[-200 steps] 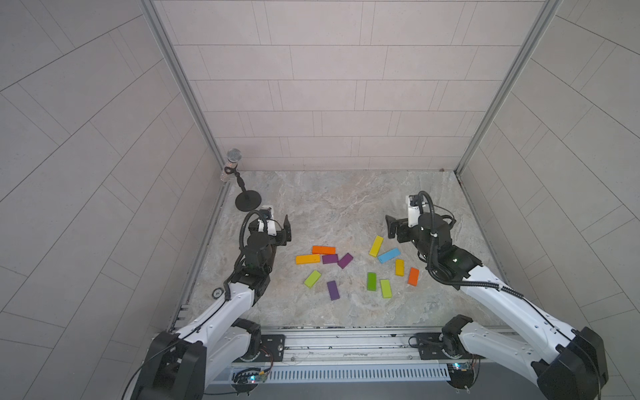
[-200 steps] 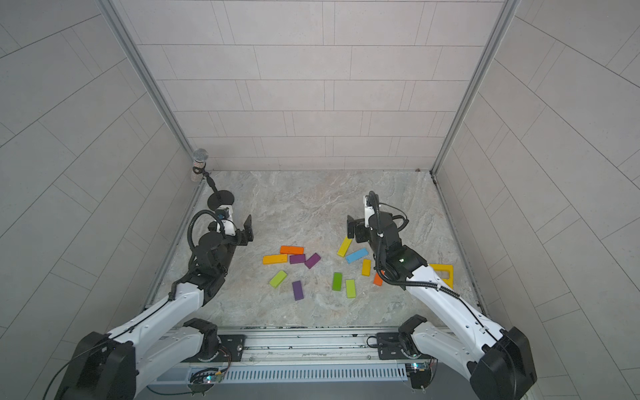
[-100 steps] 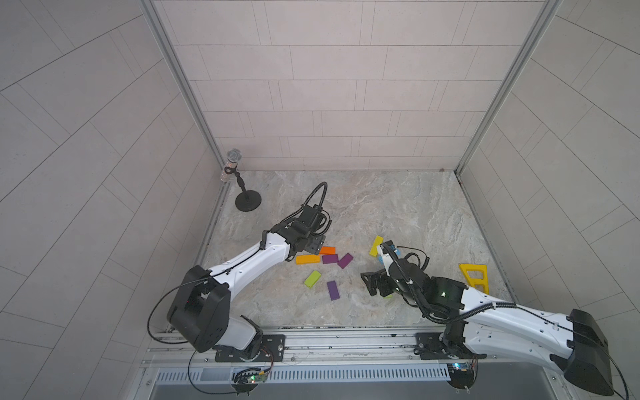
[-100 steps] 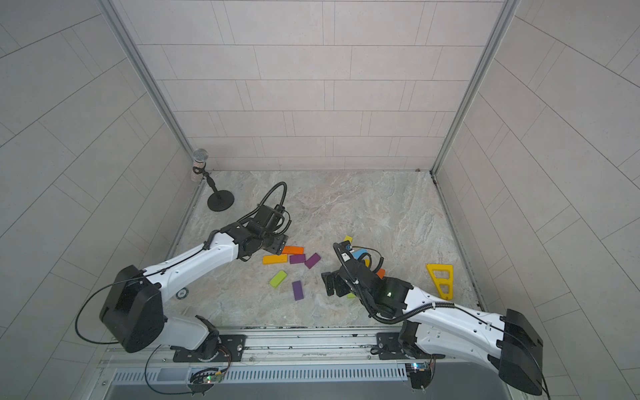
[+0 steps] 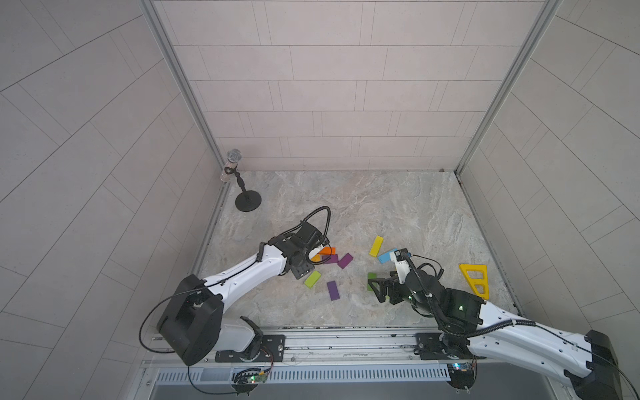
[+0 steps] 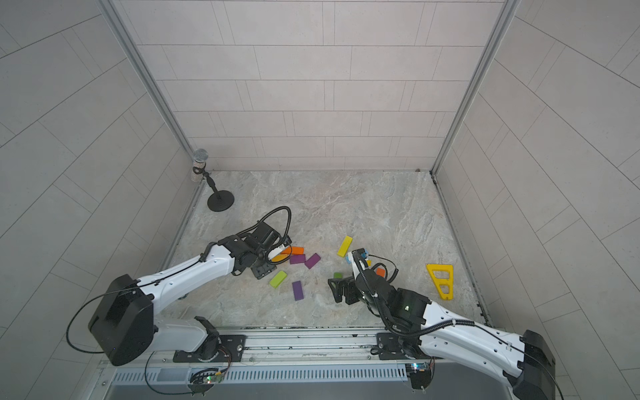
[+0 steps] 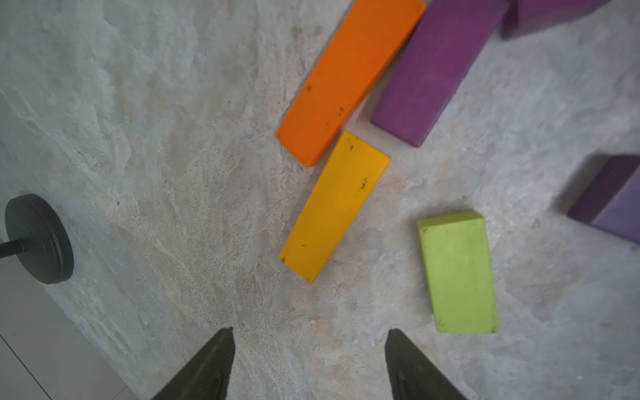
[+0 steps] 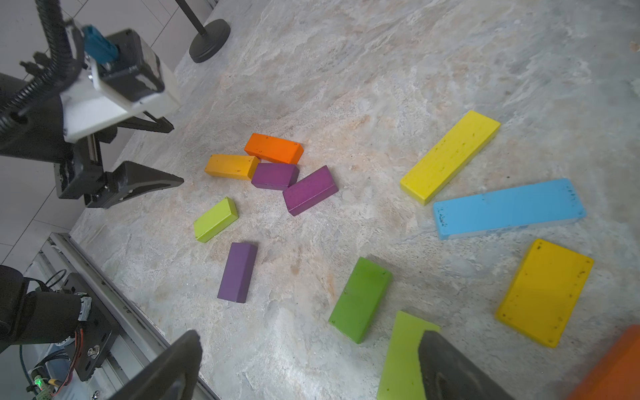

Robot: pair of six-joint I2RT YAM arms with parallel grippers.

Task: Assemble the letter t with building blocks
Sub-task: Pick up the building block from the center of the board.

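While I look down from above, table (image 5: 346, 207): building blocks (image 8: 310, 189) lie flat, scattered mid-surface.
Left gripper (image 7: 308, 332): jaws parted, empty, just short of amber block (image 7: 334, 206).
Right gripper (image 8: 311, 337): wide apart, empty, one finger in front of lime block (image 8: 401, 353).

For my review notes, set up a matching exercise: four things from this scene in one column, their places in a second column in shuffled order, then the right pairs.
Things
1. light blue block
2. amber block
3. yellow frame piece
4. microphone stand

Places
A. far corner, on the left arm's side
B. lying beside the long yellow block
C. off on the right arm's side, apart from all the blocks
D. just in front of the open left gripper

Pairs: 1-B, 2-D, 3-C, 4-A
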